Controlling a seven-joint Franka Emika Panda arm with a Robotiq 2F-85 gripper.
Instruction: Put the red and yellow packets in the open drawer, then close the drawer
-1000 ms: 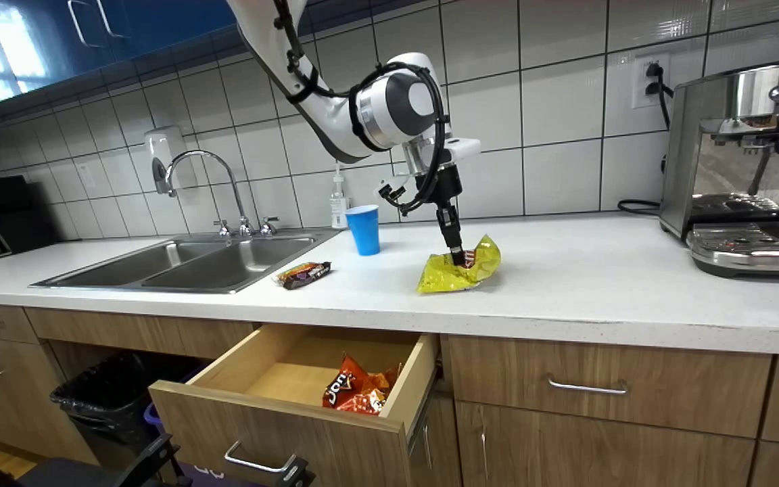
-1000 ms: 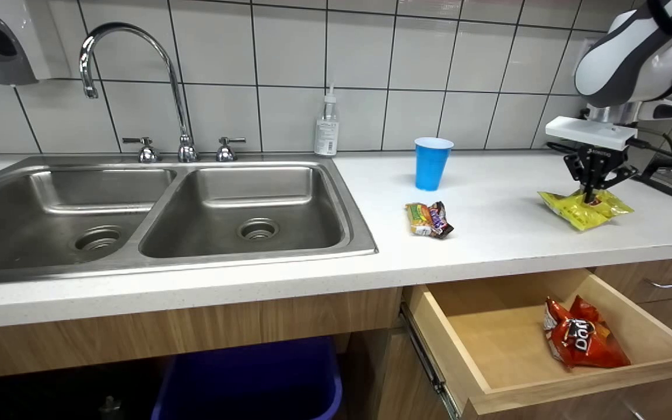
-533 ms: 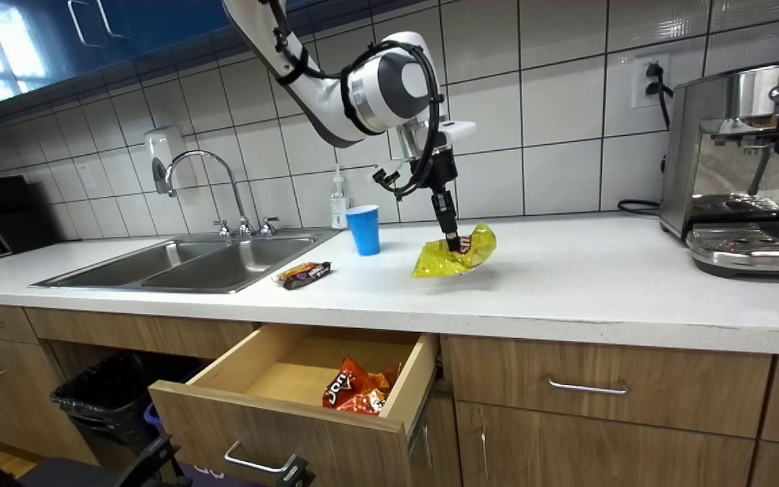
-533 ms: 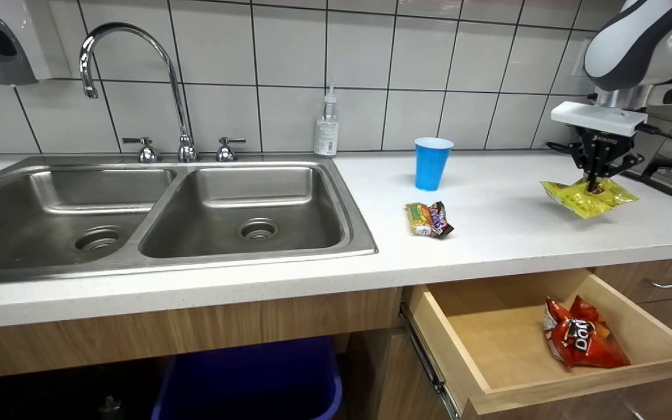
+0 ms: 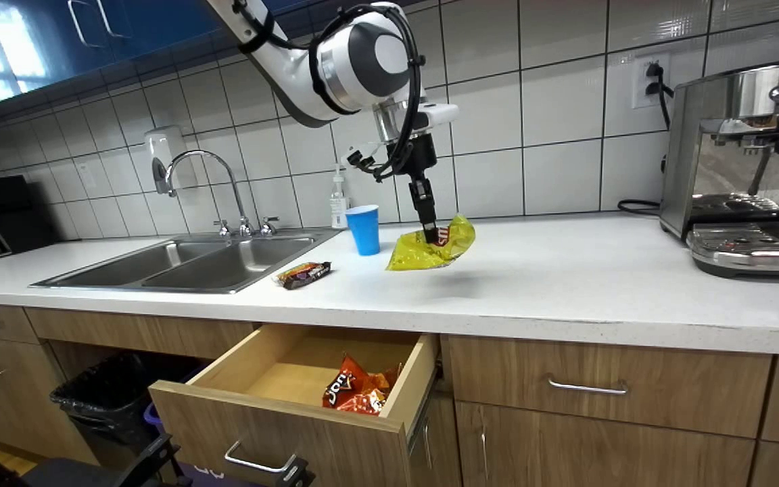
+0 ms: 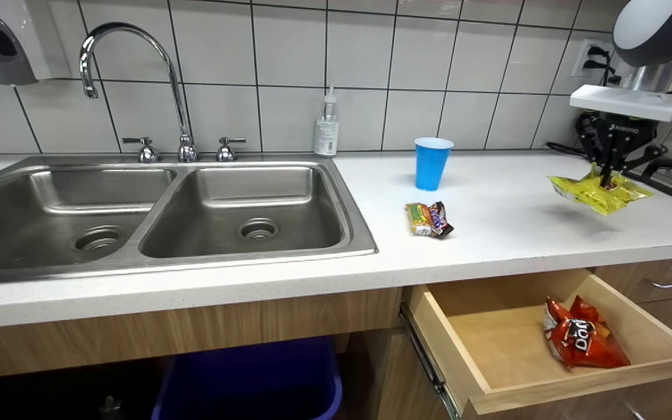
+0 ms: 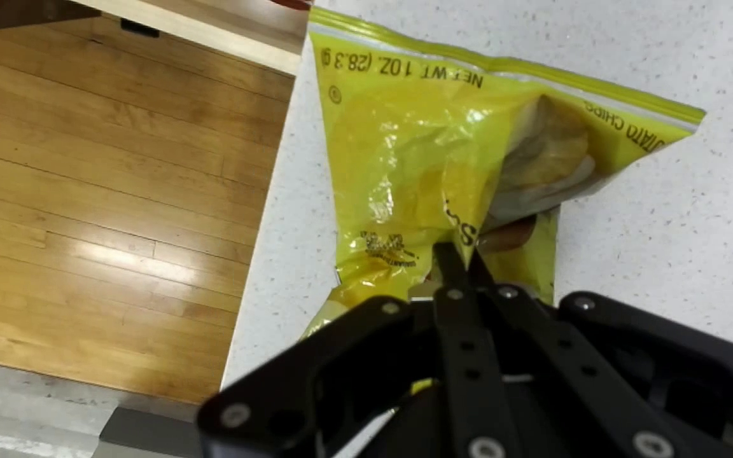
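Note:
My gripper (image 5: 431,237) is shut on the yellow packet (image 5: 411,255) and holds it above the white counter, with a shadow beneath. The gripper (image 6: 605,178) and packet (image 6: 590,195) also show in an exterior view. In the wrist view the fingertips (image 7: 459,257) pinch a fold of the yellow chip packet (image 7: 398,146). The red packet (image 5: 356,391) lies in the open drawer (image 5: 254,423), near its right side. The red packet (image 6: 584,341) and drawer (image 6: 499,350) show in both exterior views. In the wrist view a drawer edge (image 7: 233,35) shows at top left.
A blue cup (image 5: 363,230) and small candy packets (image 5: 303,274) stand and lie left of the gripper, beside the steel sink (image 6: 161,213). A coffee machine (image 5: 754,169) stands at the right. The counter's front edge (image 5: 531,325) overhangs the back of the drawer.
The gripper has lifted the yellow packet off the counter. In the exterior views it has shifted left in one and slightly right in the other. The red packet and drawer have not moved.

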